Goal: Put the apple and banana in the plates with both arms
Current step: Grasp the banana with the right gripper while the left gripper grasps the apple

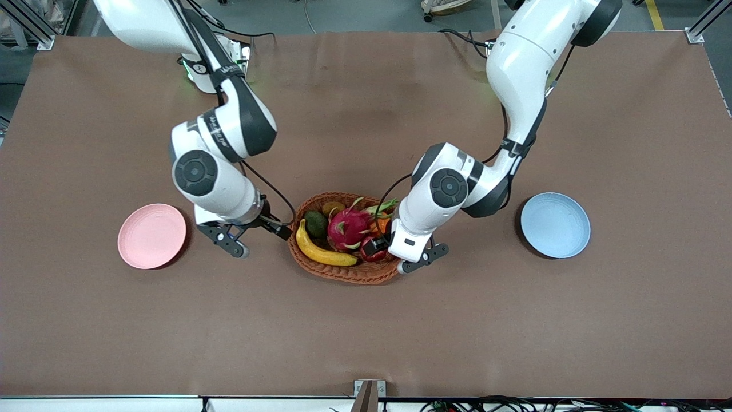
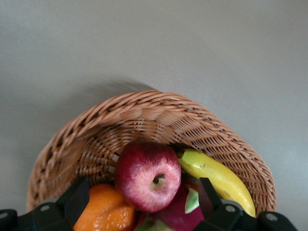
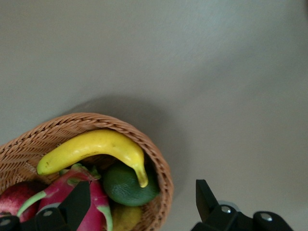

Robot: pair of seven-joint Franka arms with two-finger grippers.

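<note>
The apple lies in the wicker basket, partly hidden by my left gripper. In the left wrist view the apple sits between the open fingers, which are not touching it. The banana lies in the basket, nearer the front camera than the avocado. My right gripper is open and empty over the basket's rim at the right arm's end, and the banana shows in its wrist view. The pink plate and the blue plate are empty.
The basket also holds a magenta dragon fruit, a dark green avocado and orange fruit. The pink plate is toward the right arm's end of the brown table, the blue plate toward the left arm's end.
</note>
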